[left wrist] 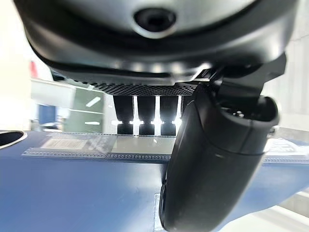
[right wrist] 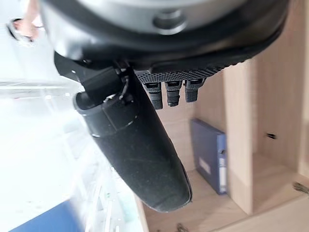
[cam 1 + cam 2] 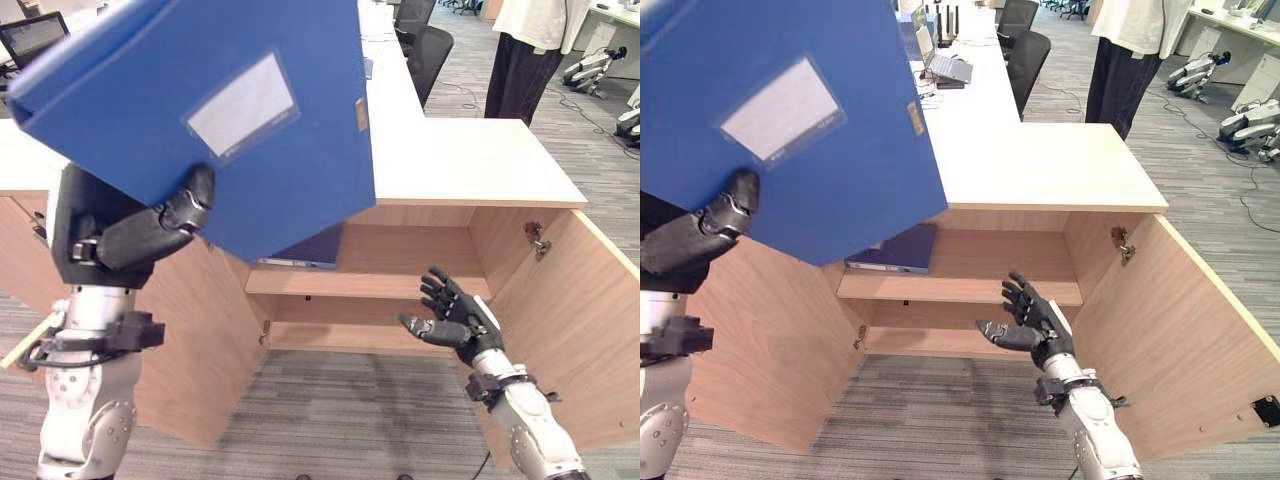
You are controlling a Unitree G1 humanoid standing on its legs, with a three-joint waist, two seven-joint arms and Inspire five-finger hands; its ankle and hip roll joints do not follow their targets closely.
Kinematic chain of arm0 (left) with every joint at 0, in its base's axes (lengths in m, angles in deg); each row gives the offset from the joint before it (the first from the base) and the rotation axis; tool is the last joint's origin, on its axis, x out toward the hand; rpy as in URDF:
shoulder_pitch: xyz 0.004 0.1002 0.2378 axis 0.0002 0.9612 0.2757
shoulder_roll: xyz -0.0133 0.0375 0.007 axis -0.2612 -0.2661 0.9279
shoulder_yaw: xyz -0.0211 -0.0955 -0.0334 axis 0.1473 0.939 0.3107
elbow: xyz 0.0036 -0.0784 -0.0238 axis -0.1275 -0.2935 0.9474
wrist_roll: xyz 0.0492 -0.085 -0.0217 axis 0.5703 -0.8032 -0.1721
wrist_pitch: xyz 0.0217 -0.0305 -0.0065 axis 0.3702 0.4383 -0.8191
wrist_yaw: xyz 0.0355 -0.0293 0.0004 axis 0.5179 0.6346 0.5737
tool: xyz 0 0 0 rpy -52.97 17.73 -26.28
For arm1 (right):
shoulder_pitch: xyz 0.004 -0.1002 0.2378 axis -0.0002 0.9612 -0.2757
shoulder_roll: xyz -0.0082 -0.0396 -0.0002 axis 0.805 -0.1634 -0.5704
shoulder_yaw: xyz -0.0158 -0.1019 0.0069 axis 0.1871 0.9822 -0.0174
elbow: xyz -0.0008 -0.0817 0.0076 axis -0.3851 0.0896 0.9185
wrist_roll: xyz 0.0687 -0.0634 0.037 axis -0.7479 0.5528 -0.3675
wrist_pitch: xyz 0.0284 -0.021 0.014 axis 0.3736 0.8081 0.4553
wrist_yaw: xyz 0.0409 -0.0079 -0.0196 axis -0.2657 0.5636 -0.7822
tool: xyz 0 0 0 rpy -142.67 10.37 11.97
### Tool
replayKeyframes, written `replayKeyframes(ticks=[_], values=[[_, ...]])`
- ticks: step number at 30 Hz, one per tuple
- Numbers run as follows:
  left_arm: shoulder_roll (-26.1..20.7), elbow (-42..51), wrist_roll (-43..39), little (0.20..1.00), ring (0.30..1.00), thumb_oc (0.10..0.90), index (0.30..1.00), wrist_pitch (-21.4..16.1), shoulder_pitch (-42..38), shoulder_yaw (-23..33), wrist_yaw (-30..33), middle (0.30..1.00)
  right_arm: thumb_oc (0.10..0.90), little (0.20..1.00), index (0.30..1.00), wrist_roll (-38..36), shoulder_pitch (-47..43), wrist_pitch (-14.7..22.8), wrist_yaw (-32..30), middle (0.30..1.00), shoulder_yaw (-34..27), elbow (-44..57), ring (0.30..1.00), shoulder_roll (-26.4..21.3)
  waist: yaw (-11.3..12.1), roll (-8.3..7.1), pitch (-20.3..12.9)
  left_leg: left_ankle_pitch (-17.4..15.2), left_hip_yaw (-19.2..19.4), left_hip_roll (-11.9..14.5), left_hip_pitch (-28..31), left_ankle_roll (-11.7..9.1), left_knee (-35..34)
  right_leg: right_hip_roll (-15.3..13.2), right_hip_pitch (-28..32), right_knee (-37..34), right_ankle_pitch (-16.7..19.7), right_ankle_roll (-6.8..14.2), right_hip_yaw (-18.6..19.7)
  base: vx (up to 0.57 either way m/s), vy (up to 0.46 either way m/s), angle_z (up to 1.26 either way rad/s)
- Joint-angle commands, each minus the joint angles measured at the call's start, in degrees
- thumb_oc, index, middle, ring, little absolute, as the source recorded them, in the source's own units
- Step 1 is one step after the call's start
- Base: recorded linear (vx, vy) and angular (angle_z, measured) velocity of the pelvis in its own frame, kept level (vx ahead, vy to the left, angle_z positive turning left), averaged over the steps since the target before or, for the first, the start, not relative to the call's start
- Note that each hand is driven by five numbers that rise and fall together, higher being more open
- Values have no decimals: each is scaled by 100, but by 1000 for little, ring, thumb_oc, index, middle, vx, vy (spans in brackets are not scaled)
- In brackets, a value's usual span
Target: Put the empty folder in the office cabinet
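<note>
One blue folder [image 3: 200,100] rode high in the left hand [image 3: 150,235], thumb pinching its labelled face, long axis tilted, lower corner dipping toward the open cabinet [image 3: 400,280]. Right hand [image 3: 450,315] hovered spread-fingered by the shelf, where another folder [image 3: 895,250] lay flat.

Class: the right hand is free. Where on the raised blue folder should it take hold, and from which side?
Probably the folder's lower edge, reached from below. The left hand already pinches the left part, the open right hand hangs beneath, and the folder is tilted.
</note>
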Motion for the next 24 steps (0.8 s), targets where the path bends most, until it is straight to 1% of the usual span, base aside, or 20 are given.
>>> replayKeyframes(ticks=[1,8,13,17,24], values=[[-246,57,74,300,300,400,300,-469,-527,491,-228,300,800,900,900,78,-893,574,138,900,-484,1047,900,-404,-72,-105,-122,-354,-370,113,-80,-208,-44,-545,698,44,-886,672,11,0,0,0],[-325,-197,383,300,300,400,300,-433,-362,684,-355,300,800,900,900,148,-1012,557,170,900,-760,1087,900,-580,-76,-128,-116,-368,-364,110,-77,-199,-44,-539,704,44,-880,672,17,0,0,0],[-316,-314,662,300,300,400,300,-375,-239,734,-455,300,800,900,900,25,-1039,503,343,900,-770,1252,900,-540,-77,-135,-112,-376,-366,116,-72,-196,-44,-527,709,44,-894,657,22,0,0,0],[-258,-324,749,300,300,400,300,-290,-218,606,-623,300,800,900,900,-2,-1104,427,542,900,-637,1456,900,-485,-91,-146,-105,-381,-364,123,-55,-195,-44,-522,720,46,-911,643,30,0,0,0],[-158,-354,925,300,300,400,300,-120,-331,153,-894,300,800,900,900,-67,-1285,275,829,900,-195,1563,900,-279,-116,-161,-97,-381,-341,145,-35,-196,-44,-508,734,46,-932,628,41,0,0,0]])
